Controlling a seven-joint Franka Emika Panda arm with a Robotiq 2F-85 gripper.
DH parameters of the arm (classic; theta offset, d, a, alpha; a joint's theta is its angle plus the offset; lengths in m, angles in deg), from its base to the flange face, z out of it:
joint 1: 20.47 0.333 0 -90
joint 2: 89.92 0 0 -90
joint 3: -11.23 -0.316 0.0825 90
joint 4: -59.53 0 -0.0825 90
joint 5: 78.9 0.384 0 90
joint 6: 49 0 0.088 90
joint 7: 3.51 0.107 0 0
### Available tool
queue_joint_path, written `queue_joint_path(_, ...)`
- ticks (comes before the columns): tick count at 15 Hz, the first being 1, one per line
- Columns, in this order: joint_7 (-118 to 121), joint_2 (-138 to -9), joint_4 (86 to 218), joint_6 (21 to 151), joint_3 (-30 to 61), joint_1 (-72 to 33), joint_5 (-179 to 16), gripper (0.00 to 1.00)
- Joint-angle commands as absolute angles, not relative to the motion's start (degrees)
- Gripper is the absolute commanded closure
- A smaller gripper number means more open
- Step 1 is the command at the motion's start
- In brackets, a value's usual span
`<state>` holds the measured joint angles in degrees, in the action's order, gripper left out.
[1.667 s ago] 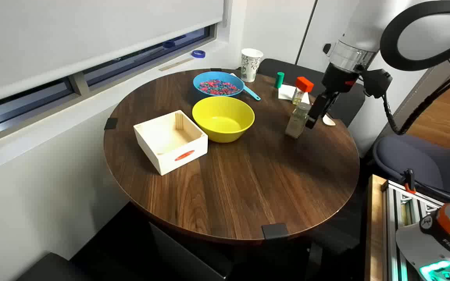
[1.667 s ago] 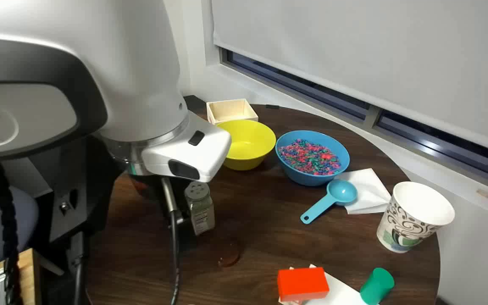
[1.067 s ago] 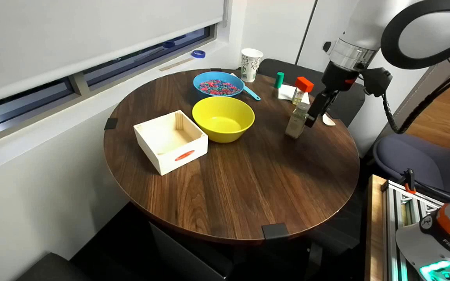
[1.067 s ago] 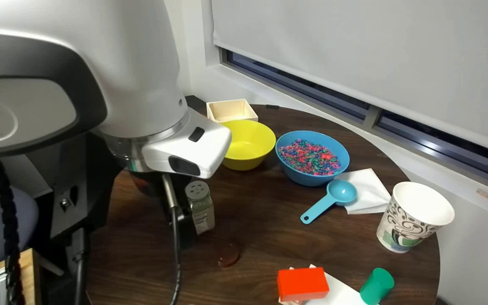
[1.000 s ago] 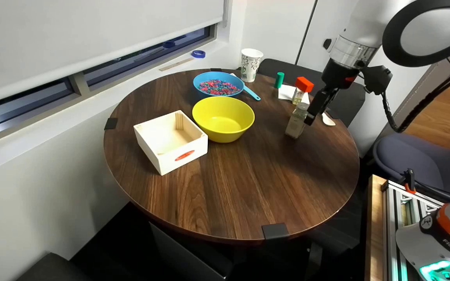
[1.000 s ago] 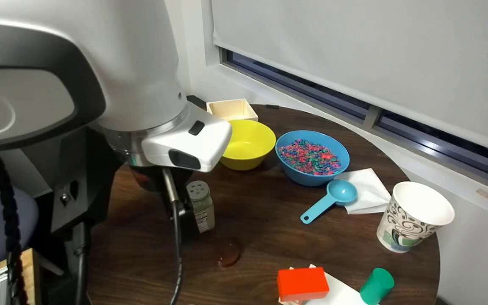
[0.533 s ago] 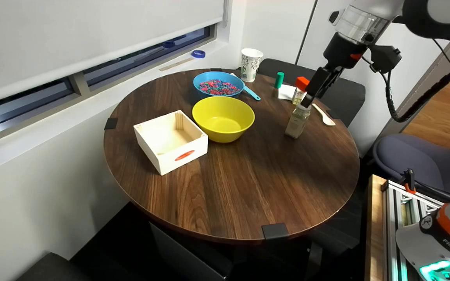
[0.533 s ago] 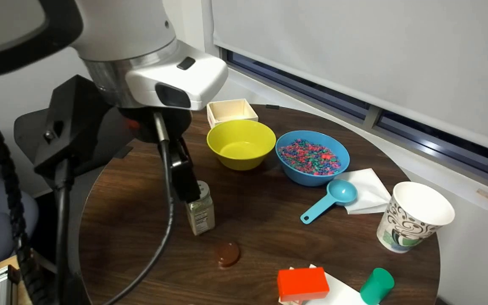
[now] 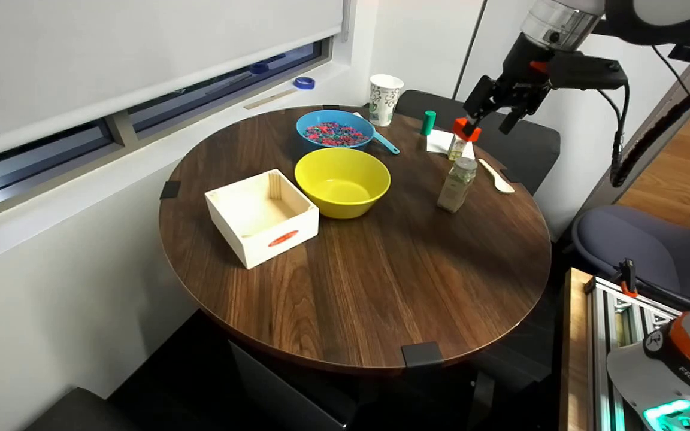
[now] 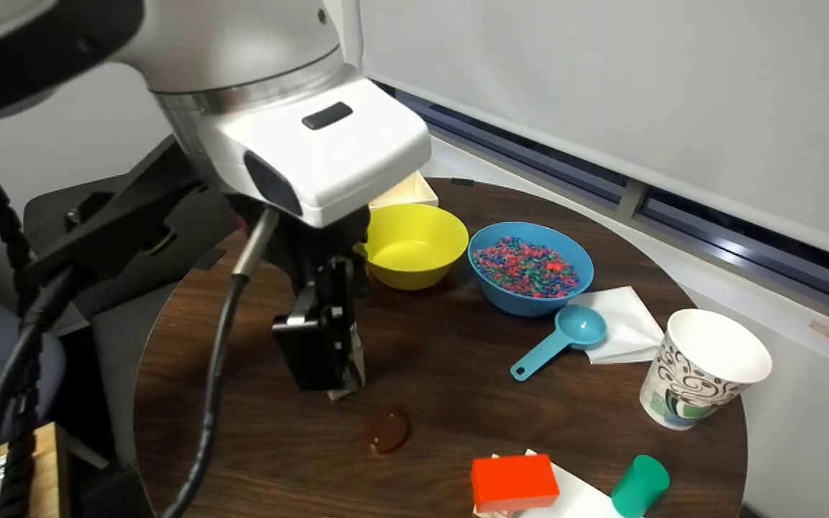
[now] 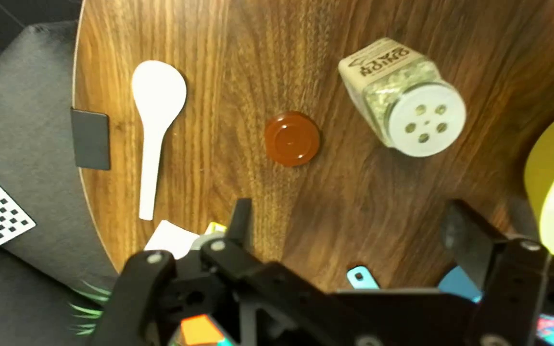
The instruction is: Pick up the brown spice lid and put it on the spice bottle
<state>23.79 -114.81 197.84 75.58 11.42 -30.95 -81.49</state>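
Observation:
The reddish-brown lid (image 11: pixel 292 139) lies flat on the table in the wrist view, between a white spoon and the spice bottle (image 11: pixel 378 79). In an exterior view the lid (image 10: pixel 387 432) lies close to the bottle; the bottle (image 10: pixel 359 360) is mostly hidden there behind my gripper. The bottle (image 9: pixel 457 187) stands upright, with a pale perforated top, and shows whole in an exterior view, where I cannot make out the lid. My gripper (image 11: pixel 349 205) is open and empty, above the table, apart from both. In an exterior view the gripper (image 9: pixel 489 129) hangs higher than the bottle.
A yellow bowl (image 9: pixel 342 179) stands near the bottle. Beyond are a blue bowl (image 10: pixel 531 262), blue scoop (image 10: pixel 580 325), paper cup (image 10: pixel 702 367), red-topped container (image 10: pixel 515 482) and green cylinder (image 10: pixel 641 485). A white spoon (image 11: pixel 157 105) lies near the table edge. A wooden box (image 9: pixel 261 218) stands farther off.
My gripper has risen from beside the bottle, moved away from it and turned, so both fingers now show spread apart. The bottle and the lid have stayed in place.

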Motion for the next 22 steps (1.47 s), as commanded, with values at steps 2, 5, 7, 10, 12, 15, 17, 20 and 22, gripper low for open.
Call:
queue_joint_path(2,33.95,-110.83,196.67,73.10,10.85,-34.82,-83.50,0.00)
queue_joint_path(5,35.89,-107.70,196.44,72.51,12.51,-35.03,-82.09,0.00)
queue_joint_path(7,35.58,-105.51,196.08,72.90,13.87,-34.70,-80.63,0.00)
queue_joint_path(10,34.09,-102.27,195.24,73.66,15.88,-34.28,-78.43,0.00)
queue_joint_path(12,32.60,-100.32,194.27,73.57,17.03,-33.76,-75.64,0.00)
queue_joint_path(15,30.37,-97.55,192.18,71.91,18.00,-33.15,-71.57,0.00)
queue_joint_path(17,29.86,-96.05,190.59,70.49,18.20,-32.90,-70.14,0.00)
queue_joint_path(20,29.69,-93.84,187.84,65.70,18.50,-32.49,-68.51,0.00)
queue_joint_path(22,29.87,-92.70,186.60,63.27,18.57,-32.30,-68.19,0.00)
